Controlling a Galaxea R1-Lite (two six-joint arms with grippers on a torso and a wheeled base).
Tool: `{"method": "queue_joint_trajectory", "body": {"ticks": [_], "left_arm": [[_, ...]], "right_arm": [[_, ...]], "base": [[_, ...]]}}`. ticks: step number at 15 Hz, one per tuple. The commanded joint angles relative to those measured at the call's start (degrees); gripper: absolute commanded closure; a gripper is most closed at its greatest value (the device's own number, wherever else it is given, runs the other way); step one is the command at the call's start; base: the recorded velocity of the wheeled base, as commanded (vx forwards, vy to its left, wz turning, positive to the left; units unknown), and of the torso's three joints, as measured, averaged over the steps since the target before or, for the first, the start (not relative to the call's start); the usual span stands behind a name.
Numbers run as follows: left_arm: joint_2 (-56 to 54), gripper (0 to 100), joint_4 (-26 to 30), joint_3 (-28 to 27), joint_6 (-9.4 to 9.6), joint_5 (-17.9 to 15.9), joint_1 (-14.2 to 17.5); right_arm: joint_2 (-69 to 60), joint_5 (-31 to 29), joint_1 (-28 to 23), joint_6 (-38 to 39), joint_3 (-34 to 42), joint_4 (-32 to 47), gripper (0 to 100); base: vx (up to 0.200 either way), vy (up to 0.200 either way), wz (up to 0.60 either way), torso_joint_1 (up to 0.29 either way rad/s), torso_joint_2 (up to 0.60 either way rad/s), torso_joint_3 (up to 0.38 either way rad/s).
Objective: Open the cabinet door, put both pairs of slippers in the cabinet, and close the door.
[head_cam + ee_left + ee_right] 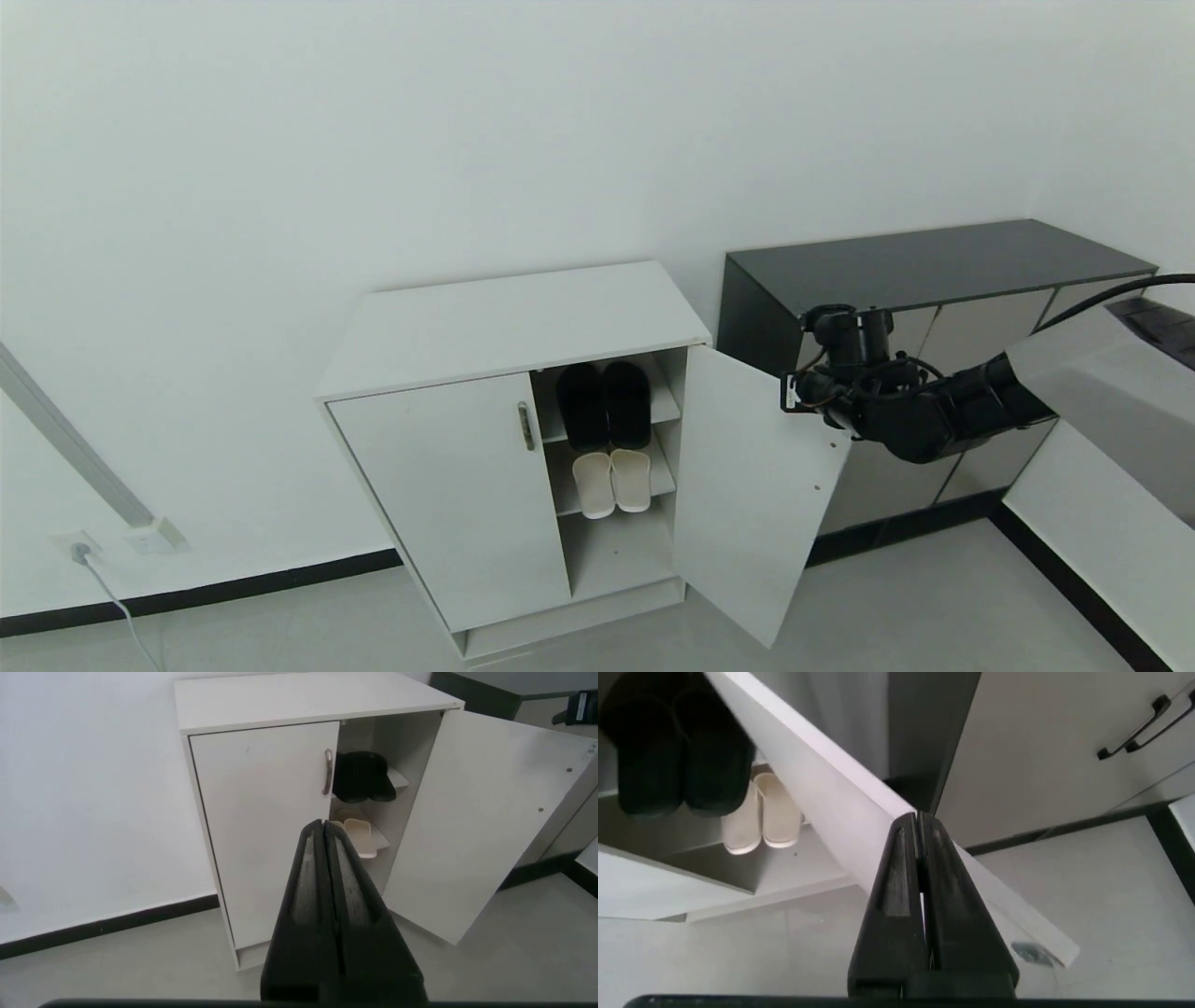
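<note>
Currently both pairs of slippers are inside the cabinet: black slippers on the upper shelf, white slippers on the shelf just below, each pair side by side. The bottom compartment under them is bare. The right door stands swung wide open and the left door is shut, its metal handle at the inner edge.

Right claw sits at the upper outer corner of the open door, on its outer side. In the right wrist view the claw has its fingers pressed together, pinching nothing, with the door edge right behind the tips; contact can't be confirmed.

Left claw is also pressed together and holds nothing. It is well apart from the cabinet, facing its front.

A dark sideboard stands against the wall beside the cabinet, behind the open door.
</note>
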Motion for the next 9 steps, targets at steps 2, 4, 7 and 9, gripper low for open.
{"method": "queue_joint_trajectory", "body": {"ticks": [2, 4, 7, 9], "left_arm": [[0.07, 100, 0.00, 0.01, -0.10, 0.00, 0.01], [0.07, 100, 0.00, 0.01, -0.10, 0.00, 0.01], [0.07, 100, 0.00, 0.01, -0.10, 0.00, 0.01], [0.07, 100, 0.00, 0.01, -0.10, 0.00, 0.01]], "right_arm": [[2.18, 0.01, -0.62, -0.01, -1.61, -0.01, 100], [2.53, 0.01, -0.71, -0.01, -1.70, 0.08, 100], [2.00, 0.01, -0.09, -0.01, -1.17, 0.08, 100], [0.60, -0.07, 1.31, -0.01, 0.59, 0.08, 100]], "base": [[0.000, 0.000, 0.00, 0.000, 0.00, 0.000], [0.000, 0.000, 0.00, 0.000, 0.00, 0.000], [0.000, 0.000, 0.00, 0.000, 0.00, 0.000], [0.000, 0.000, 0.00, 0.000, 0.00, 0.000]]}}
